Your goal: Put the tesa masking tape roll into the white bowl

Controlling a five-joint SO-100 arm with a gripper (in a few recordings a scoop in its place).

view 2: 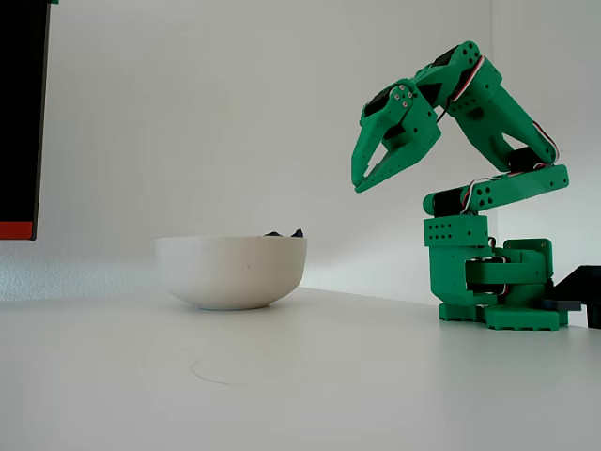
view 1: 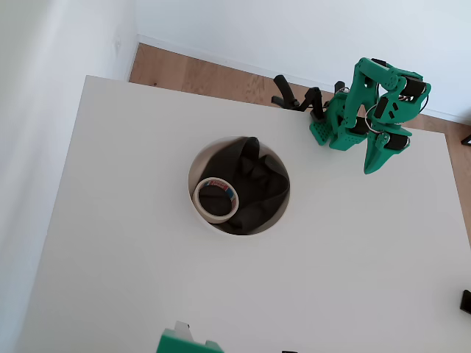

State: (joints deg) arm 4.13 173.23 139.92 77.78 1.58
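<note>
The tesa masking tape roll [view 1: 210, 214], a cream ring with a red-and-blue core, lies flat inside the white bowl [view 1: 193, 176] on its left side, on the dark cloth [view 1: 254, 184]. In the fixed view the bowl [view 2: 231, 271] hides the roll, and only a bit of cloth [view 2: 284, 233] peeks over the rim. My green gripper [view 1: 370, 168] is folded back by the arm's base, well right of the bowl. In the fixed view the gripper [view 2: 358, 187] hangs above and right of the bowl, pointing down, its tips together with nothing in them.
The arm's base [view 2: 493, 291] stands at the table's far right, with black clamps [view 1: 298, 99] beside it at the table edge. A green part [view 1: 184, 342] pokes in at the near edge. A small dark object [view 1: 466, 301] sits at the right edge.
</note>
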